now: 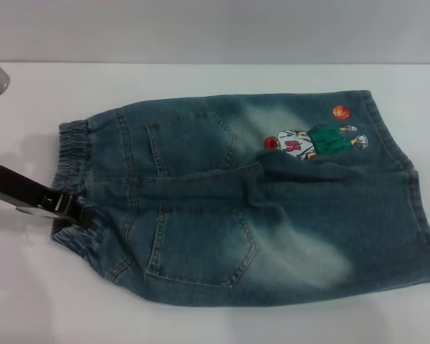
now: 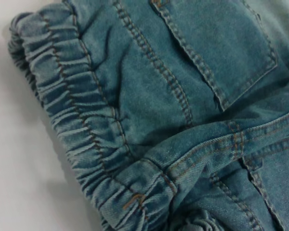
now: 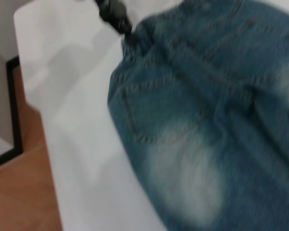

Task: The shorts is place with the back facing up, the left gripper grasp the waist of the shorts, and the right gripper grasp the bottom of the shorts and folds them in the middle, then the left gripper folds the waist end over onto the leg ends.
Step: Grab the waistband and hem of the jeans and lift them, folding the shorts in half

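We see the shorts (image 1: 258, 208) lying flat, back up, across the middle of the white tabletop (image 1: 201, 322), both patch pockets showing, the cartoon print (image 1: 312, 141) on the leg nearer the far edge, and the leg ends (image 1: 416, 193) towards the right edge. The waist of the shorts (image 1: 75, 179) faces the left edge, and the left gripper (image 1: 79, 208) reaches in from that edge with its thin black jaws at the ruffled band; they pinch it.
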`<state>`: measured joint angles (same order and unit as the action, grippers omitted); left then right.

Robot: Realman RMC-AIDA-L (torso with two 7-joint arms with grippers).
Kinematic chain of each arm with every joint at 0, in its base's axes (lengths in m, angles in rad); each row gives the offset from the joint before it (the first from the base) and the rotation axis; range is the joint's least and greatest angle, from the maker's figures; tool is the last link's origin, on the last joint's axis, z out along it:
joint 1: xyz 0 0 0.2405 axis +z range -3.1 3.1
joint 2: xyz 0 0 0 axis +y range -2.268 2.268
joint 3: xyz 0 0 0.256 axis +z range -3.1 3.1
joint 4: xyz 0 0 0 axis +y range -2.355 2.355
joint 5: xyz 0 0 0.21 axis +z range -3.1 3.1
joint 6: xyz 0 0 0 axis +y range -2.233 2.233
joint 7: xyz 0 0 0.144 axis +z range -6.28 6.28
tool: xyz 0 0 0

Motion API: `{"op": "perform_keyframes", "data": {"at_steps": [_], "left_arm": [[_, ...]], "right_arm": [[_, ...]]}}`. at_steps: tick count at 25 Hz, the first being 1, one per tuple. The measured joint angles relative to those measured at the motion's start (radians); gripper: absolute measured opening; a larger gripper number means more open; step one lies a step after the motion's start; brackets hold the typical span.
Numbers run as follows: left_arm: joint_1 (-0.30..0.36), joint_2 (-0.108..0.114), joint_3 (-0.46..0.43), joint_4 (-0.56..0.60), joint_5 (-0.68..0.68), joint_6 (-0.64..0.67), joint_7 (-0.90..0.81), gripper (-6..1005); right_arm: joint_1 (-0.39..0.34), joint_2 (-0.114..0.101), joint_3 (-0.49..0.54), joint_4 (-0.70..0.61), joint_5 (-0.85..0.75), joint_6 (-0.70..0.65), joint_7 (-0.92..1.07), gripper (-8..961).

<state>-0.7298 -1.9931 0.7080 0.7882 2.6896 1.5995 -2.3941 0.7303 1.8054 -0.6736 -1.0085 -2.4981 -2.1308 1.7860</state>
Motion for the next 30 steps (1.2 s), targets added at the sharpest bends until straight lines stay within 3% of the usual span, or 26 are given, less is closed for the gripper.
{"op": "perform_keyframes", "data": {"at_steps": [13,30], "left_arm": [[-0.004,-0.005,0.005,0.004,0.0,-0.008,0.008,46],[-0.011,-0.027,0.023,0.019,0.001,-0.011,0.009,45]], "right_arm": [[-0.106,0.049,-0.052,0.011,-0.157,0.098,-0.024,600],[-0.148,0.076,-0.05,0.037,-0.216,0.233,0.009,601]]}}
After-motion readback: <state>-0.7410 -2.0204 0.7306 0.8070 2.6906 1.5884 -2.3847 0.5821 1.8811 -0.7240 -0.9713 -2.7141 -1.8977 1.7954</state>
